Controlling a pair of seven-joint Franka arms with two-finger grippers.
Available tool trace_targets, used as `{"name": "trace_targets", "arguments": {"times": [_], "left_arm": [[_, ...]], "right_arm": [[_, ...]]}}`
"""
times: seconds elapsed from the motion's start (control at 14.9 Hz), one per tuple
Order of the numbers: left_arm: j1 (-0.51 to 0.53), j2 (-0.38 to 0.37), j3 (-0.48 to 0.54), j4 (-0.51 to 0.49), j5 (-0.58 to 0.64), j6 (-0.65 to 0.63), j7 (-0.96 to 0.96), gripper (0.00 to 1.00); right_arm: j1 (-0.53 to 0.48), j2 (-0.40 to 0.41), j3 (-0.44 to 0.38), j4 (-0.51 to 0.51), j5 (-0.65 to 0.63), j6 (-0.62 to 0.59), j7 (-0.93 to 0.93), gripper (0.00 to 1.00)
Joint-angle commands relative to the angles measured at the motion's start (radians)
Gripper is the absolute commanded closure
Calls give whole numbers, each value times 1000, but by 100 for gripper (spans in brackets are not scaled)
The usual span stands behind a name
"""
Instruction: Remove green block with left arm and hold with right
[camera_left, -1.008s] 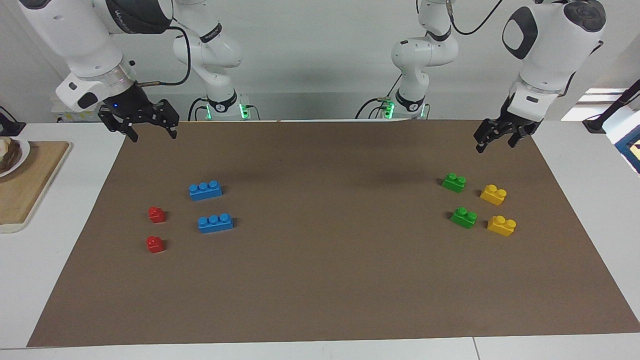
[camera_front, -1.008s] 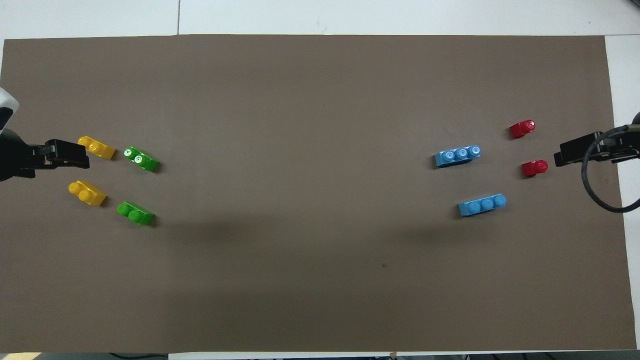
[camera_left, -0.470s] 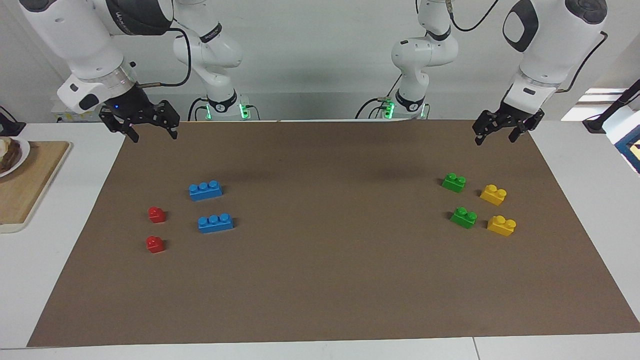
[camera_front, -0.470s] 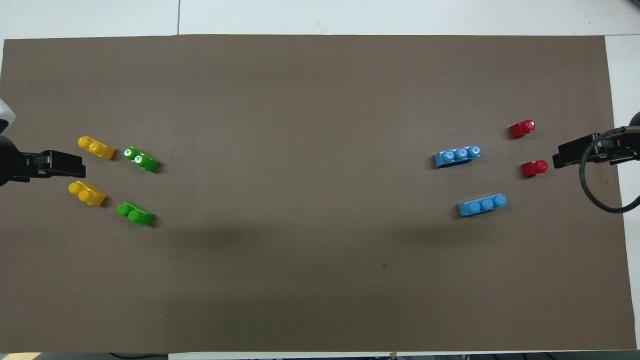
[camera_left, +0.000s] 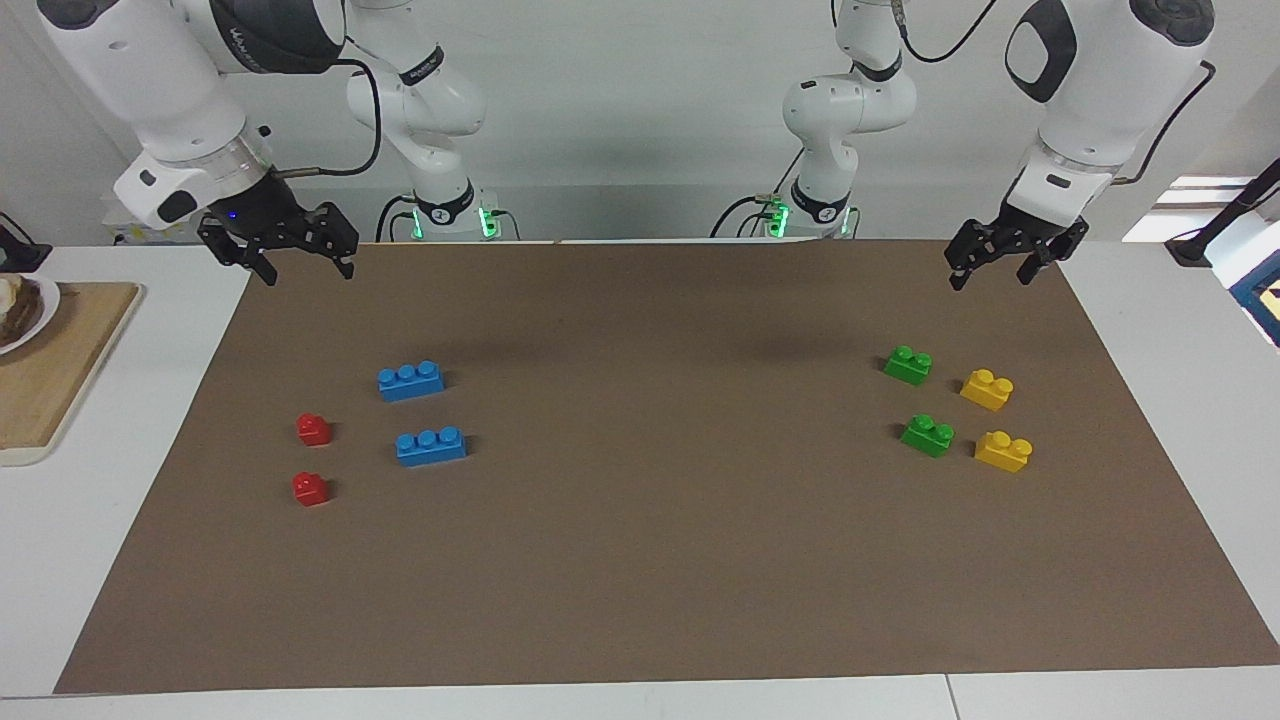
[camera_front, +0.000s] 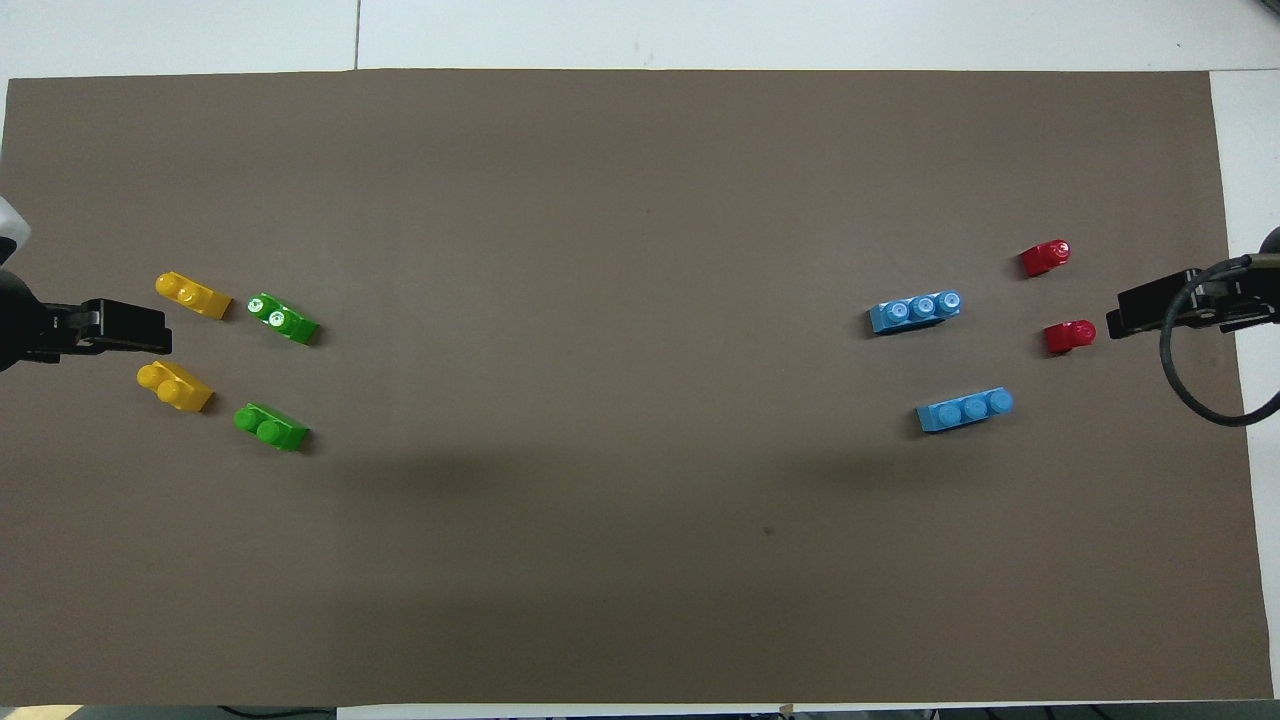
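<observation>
Two green blocks lie on the brown mat (camera_left: 650, 560) toward the left arm's end. One green block (camera_left: 908, 364) (camera_front: 271, 427) is nearer to the robots than the other green block (camera_left: 928, 436) (camera_front: 283, 318). My left gripper (camera_left: 988, 278) (camera_front: 130, 328) hangs open and empty in the air over the mat's edge at the robots' end, apart from both blocks. My right gripper (camera_left: 307, 272) (camera_front: 1130, 315) hangs open and empty over the mat's edge at the right arm's end and waits.
Two yellow bricks (camera_left: 987, 389) (camera_left: 1003, 451) lie beside the green ones. Two blue three-stud bricks (camera_left: 411, 380) (camera_left: 431, 445) and two small red bricks (camera_left: 313, 429) (camera_left: 310, 488) lie toward the right arm's end. A wooden board (camera_left: 50, 370) lies off the mat there.
My left gripper has barely moved. The right gripper has barely moved. No brick has moved.
</observation>
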Motion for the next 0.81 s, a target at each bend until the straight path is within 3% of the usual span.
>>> {"name": "trace_targets", "arguments": {"times": [0.0, 0.2, 0.4, 0.74], "left_arm": [[-7, 2, 6, 16, -9, -12, -29, 0], [-5, 9, 11, 33, -36, -16, -37, 0], [-5, 9, 9, 33, -36, -19, -37, 0], [-4, 0, 6, 24, -36, -19, -38, 0]], "right_arm": [[-8, -22, 8, -29, -5, 17, -19, 0], [53, -23, -27, -32, -13, 14, -17, 0], [195, -25, -192, -38, -14, 11, -17, 0], [189, -23, -199, -32, -56, 8, -20, 0]]}}
